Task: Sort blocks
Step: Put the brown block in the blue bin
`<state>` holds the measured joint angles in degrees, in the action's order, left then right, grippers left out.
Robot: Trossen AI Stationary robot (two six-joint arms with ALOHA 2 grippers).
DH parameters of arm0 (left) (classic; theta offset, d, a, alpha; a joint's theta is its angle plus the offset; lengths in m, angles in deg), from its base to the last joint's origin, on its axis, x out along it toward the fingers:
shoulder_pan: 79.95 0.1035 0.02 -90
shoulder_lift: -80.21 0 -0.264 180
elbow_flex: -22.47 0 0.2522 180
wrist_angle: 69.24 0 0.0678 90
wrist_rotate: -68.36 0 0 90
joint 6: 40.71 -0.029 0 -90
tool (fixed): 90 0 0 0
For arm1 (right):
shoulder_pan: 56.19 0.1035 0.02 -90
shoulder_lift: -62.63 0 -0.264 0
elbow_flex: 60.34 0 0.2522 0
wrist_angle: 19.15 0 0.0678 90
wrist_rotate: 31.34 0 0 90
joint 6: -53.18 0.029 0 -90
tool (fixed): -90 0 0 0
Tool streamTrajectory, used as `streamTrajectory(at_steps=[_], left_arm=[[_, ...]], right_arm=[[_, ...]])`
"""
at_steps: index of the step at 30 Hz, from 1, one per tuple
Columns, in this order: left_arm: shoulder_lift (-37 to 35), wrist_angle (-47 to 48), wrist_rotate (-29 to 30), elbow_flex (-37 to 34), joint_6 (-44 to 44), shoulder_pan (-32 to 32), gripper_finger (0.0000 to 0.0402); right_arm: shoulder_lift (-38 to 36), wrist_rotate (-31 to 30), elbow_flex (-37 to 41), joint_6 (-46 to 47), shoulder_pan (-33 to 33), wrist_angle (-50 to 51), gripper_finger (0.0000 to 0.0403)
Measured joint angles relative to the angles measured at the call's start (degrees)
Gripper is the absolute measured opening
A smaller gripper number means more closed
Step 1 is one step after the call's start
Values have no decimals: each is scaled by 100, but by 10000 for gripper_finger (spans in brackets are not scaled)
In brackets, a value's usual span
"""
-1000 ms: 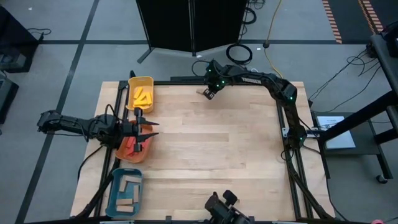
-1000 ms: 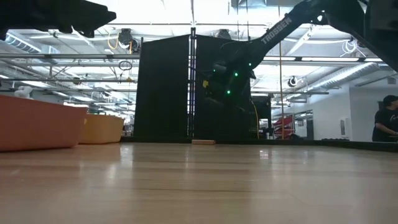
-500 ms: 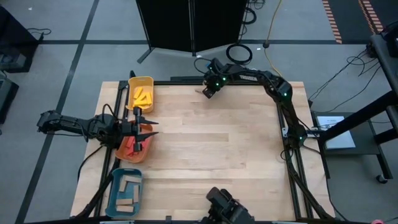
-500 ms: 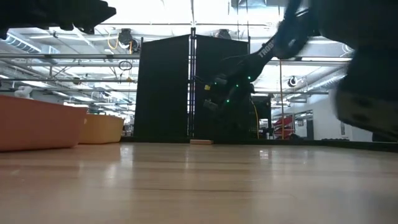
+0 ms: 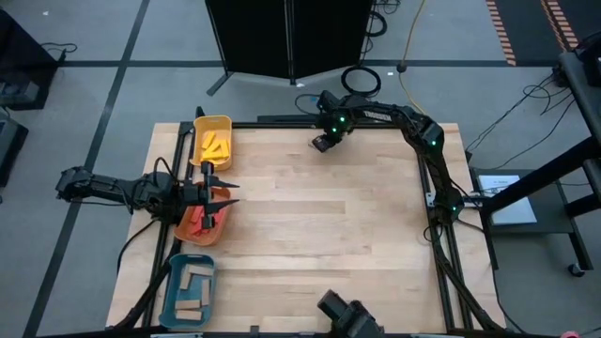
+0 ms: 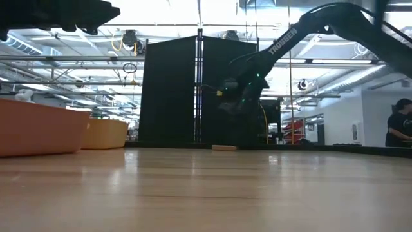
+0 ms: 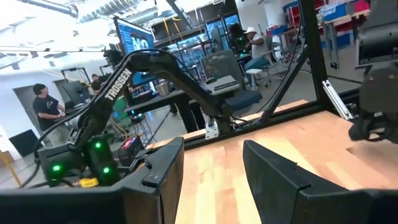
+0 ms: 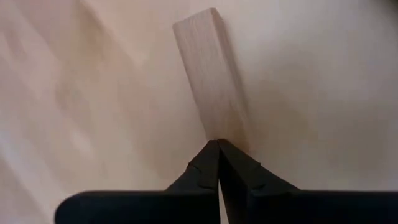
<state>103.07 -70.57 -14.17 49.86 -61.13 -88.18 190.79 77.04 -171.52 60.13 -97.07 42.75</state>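
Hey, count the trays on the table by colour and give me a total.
Yellow tray: 1
Orange tray: 1
Teal tray: 1
Total: 3

three trays (image 5: 212,127), two arms (image 5: 103,188).

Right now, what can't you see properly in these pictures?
- High view: the tan block by the right gripper is hidden under it.
- High view: red blocks in the orange tray are covered by the left gripper.
- Low view: tray walls hide all blocks inside.
- Right wrist view: the tan block, near end hidden behind shut fingertips.
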Motion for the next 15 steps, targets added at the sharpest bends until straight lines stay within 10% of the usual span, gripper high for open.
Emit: streamTrajectory(at_steps=[9,15], left_arm=[[0,65,0,2,36,-4,161],[2,394,0,4,150,-4,161]], right_arm=[[-213,-1016,60,293,549,2460,0],[-1273,-1007,1210,699,1418,2392,0]])
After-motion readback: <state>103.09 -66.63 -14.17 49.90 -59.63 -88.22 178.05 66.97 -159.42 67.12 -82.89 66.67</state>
